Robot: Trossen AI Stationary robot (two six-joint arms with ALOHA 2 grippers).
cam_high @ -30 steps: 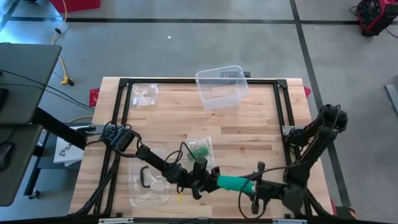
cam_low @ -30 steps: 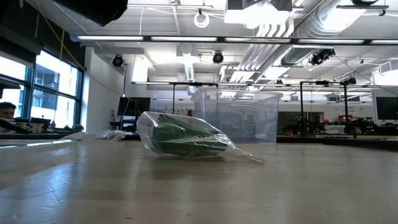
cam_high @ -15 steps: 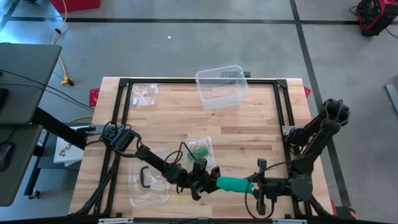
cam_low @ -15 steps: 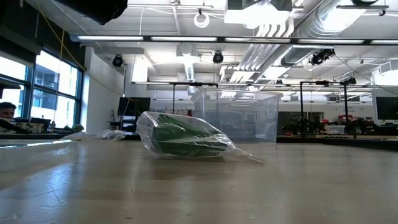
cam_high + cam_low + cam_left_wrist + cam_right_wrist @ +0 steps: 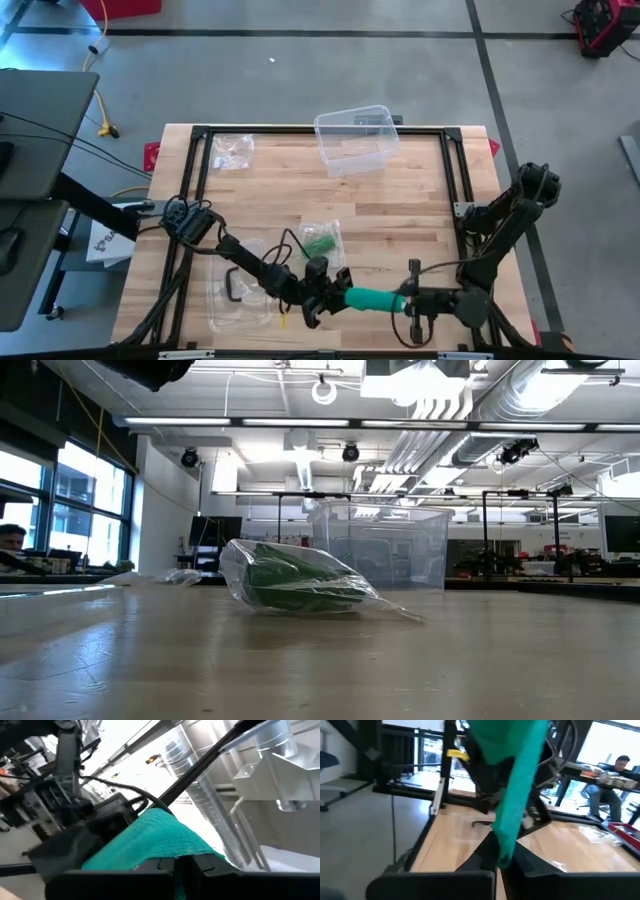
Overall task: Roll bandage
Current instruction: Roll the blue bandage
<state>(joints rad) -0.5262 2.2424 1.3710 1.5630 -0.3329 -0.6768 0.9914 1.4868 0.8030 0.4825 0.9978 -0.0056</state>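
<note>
Plastic bag point(image 5: 295, 580) holding green item on table point(image 5: 320, 670); clear bin point(image 5: 378, 545) behind.

The near edge of the worktop point(image 5: 330, 225) is running out of the high view's bottom. The left hand point(image 5: 322, 297) and right hand point(image 5: 408, 298) are hiding both ends of the teal bandage point(image 5: 372, 298). In the right wrist view the bandage point(image 5: 155, 842) is blurring. The bag's point(image 5: 290, 580) green contents are staying unidentifiable.
</note>
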